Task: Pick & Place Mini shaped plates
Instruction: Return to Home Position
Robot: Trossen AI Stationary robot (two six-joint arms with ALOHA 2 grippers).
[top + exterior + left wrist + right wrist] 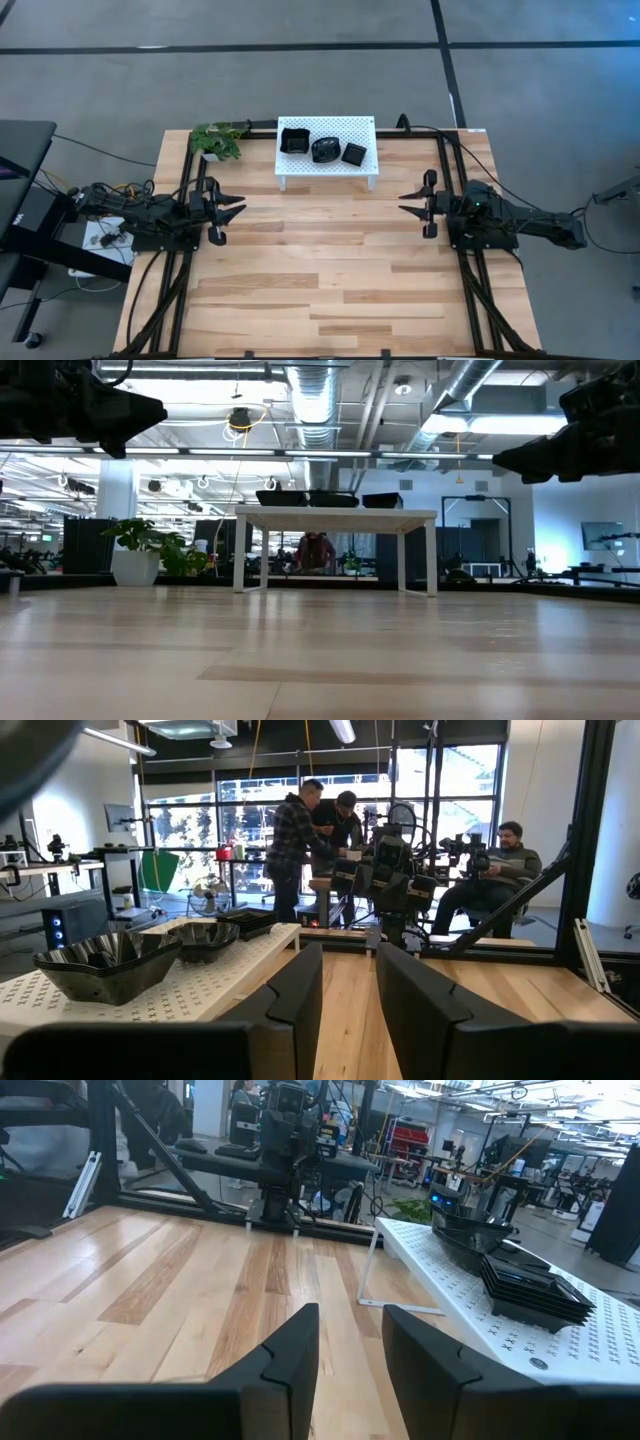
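Mini shaped plates (325, 148) sit stacked on the white rack (300, 172), well apart from the spread, empty jaws of the left gripper (241, 206) and the right gripper (402, 203) (only a stray swing rackward, I'd guess, could topple a stack).

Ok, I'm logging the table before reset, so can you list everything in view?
plate stacks: three, black, in a row on the rack
rack: one, white, middle of the table's far edge
plant: one, green, white pot, left of the rack
table: one, light wood
people: several, mostly dark clothes, room beyond the table
left gripper: dark, open, holding nothing, left side
right gripper: dark, open, holding nothing, right side
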